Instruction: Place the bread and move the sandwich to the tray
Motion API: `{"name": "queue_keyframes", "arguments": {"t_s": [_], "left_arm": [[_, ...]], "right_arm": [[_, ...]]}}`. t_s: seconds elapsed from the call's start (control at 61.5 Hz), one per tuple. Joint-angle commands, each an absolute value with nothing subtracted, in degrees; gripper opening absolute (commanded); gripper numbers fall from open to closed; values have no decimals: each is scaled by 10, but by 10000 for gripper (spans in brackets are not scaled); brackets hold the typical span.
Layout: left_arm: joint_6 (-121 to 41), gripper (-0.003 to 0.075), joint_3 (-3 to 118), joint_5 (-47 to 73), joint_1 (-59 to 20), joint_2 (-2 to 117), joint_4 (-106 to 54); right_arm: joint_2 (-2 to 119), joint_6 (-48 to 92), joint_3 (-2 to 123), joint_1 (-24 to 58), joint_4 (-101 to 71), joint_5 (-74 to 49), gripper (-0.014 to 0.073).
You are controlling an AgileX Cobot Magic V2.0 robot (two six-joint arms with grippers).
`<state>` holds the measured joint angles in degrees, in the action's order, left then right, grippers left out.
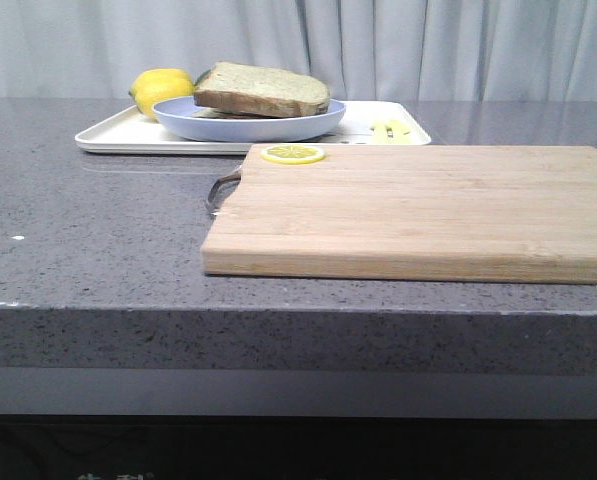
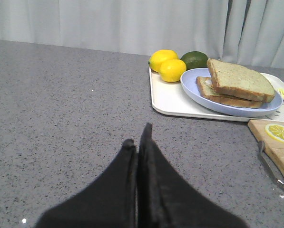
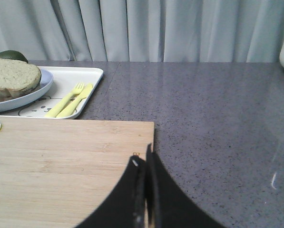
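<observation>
Task appears complete: the bread (image 2: 240, 80) tops the sandwich (image 2: 230, 90) on its blue plate, which sits on the tray (image 2: 170, 102) (egg not visible). Left gripper (image 2: 139, 140) and right gripper (image 3: 144, 161) are both closed, empty, well apart from the tray.

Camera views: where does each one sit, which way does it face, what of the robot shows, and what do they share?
Front view: low at the table edge, facing forward over the cutting board to the tray; no robot parts visible.
Left wrist view: on the left arm, over bare table, toward the sandwich; left gripper shut.
Right wrist view: above the board's corner; right gripper shut.
All three share the tray, plate and board.
</observation>
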<state>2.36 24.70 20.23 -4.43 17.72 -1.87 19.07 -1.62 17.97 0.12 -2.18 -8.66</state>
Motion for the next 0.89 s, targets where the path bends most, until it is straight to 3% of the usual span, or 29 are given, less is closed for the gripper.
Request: {"name": "queue_keyframes", "arguments": {"t_s": [0.0,0.325,0.634,0.878], "left_arm": [[30,-19,248,137,-45,169,-16],[30,-19,88,110,-4,-20,-16],[30,-19,-9,39,-4,-17,-16],[30,-19,-8,51,-4,-16,-16]], "right_arm": [[194,-17,195,2,-20,-40,-60],[194,-17,195,2,-20,-40,-60],[193,-17,195,2,-20,-41,-60],[193,-17,195,2,-20,-41,-60]]}}
